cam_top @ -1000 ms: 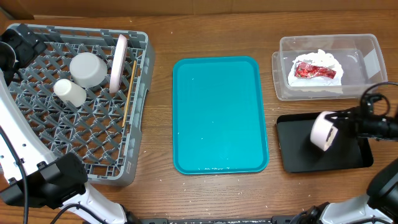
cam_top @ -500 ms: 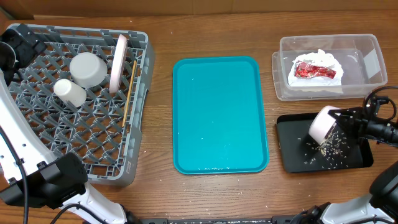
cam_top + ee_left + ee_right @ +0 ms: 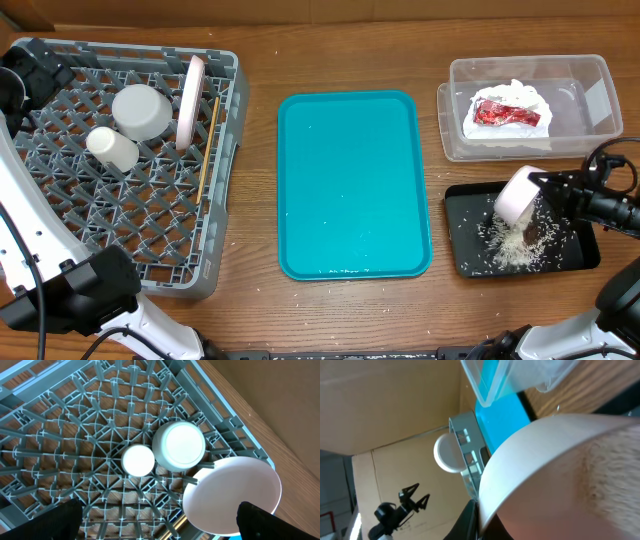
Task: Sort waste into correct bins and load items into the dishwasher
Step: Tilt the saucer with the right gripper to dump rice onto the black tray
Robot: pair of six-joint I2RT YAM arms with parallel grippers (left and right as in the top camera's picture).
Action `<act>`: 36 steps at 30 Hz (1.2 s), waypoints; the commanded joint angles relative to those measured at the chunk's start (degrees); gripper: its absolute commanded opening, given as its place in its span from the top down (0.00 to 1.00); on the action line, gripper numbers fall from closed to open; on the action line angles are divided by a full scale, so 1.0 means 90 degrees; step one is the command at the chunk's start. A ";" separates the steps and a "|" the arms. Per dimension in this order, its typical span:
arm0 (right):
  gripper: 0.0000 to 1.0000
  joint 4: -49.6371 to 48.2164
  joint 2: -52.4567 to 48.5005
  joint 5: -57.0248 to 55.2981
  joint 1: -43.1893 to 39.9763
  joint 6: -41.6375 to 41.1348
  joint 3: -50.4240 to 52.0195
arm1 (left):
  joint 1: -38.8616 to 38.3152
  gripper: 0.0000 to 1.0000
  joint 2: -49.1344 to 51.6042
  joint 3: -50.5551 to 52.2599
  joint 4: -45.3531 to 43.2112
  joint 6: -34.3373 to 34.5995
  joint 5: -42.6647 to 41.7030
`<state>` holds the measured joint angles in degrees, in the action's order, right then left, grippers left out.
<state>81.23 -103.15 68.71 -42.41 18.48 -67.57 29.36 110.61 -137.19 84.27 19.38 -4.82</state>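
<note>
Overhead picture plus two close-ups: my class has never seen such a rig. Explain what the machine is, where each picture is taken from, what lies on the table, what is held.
Two robot arms work at a table. One camera looks down from above; the close-ups come from cameras on the wrists. On the table: a grey dish rack holding a cup, a bowl, an upright plate and chopsticks; a teal tray; a clear tub with a napkin and red wrapper; a black tray. The right gripper is shut on a small dish, tipped over rice on the black tray. The left gripper hangs open above the rack.
</note>
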 commanded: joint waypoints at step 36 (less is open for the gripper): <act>0.96 -0.0678 -0.0090 0.1676 -0.0119 -0.0835 0.1120 | -0.0005 0.00 0.0007 -0.0029 -0.0012 0.0041 0.0066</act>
<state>74.59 -103.79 78.15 -43.13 9.17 -57.63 29.36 110.61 -137.19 84.25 19.38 -4.82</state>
